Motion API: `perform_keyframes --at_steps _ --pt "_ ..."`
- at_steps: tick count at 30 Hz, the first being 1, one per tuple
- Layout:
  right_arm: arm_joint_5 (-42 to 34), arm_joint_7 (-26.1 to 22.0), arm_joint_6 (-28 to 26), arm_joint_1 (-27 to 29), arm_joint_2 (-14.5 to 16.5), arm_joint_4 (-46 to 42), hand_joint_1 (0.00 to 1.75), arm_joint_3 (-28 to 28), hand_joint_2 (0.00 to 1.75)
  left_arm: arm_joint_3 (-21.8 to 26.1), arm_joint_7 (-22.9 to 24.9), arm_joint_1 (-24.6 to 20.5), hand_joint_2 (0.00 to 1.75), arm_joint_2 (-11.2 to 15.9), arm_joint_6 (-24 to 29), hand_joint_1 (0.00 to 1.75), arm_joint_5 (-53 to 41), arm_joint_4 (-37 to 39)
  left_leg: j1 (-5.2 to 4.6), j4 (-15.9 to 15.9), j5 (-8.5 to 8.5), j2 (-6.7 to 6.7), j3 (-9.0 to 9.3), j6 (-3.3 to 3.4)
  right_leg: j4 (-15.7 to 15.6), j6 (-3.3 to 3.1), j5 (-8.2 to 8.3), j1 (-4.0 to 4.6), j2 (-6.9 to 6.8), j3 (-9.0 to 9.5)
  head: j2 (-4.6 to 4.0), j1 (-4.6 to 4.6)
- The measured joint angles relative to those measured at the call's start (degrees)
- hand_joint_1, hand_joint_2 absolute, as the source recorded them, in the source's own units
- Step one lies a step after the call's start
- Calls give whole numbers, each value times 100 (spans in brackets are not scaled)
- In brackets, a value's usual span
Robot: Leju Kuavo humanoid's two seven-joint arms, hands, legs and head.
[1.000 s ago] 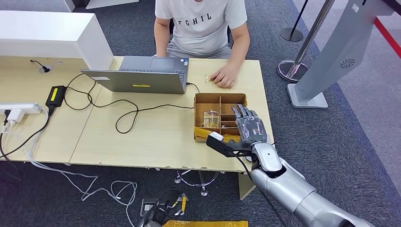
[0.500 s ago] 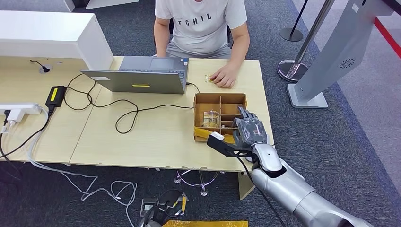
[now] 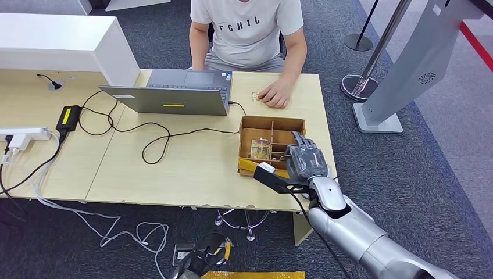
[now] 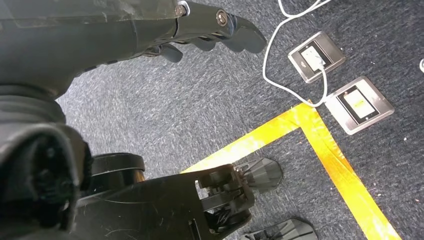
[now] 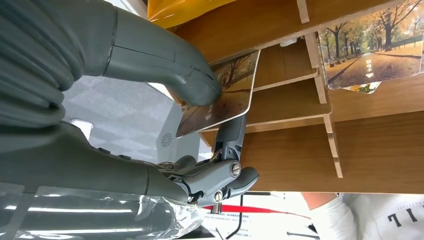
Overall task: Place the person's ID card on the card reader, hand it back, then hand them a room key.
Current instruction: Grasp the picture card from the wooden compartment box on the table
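At the wooden divider box (image 3: pixel 271 124), 3 o'clock on table (image 3: pixel 174 168), right hand (image 3: pixel 306 160) pinches room key card (image 5: pixel 220 97); next lift toward person (image 3: pixel 250 29).

The right hand (image 3: pixel 304 161) lies fingers-forward over the near right corner of a compartmented cardboard box (image 3: pixel 271 123) on the wooden table (image 3: pixel 192 163). Just left of the hand, a picture card (image 3: pixel 260 146) stands inside a box compartment. Beyond the hand, past the box's far wall, a person's hand (image 3: pixel 274 94) rests on the table beside a small card (image 3: pixel 256 96). Farther left of the hand sits an open laptop (image 3: pixel 174 93), its black cable (image 3: pixel 152 139) looping across the tabletop.
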Motion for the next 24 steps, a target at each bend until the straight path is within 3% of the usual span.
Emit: perform_keyframes --at_steps 14,20,24 --pt "40 -50 -52 -9 58 103 175 0 175 -29 1 -2 0 0 -2 0 0 0 0 0 0 0 0 0 0 0 0 0 -1 0 1 0" --pt "421 -46 -431 -106 65 104 175 -2 175 -29 1 -2 0 0 -3 0 0 0 0 0 0 0 -1 0 0 0 0 0 0 0 0 -1" --pt "1270 164 -1005 -286 66 -4 175 -3 175 -33 -8 -1 0 0 16 0 0 0 0 0 0 1 -1 0 1 -1 1 0 5 -1 0 -1"
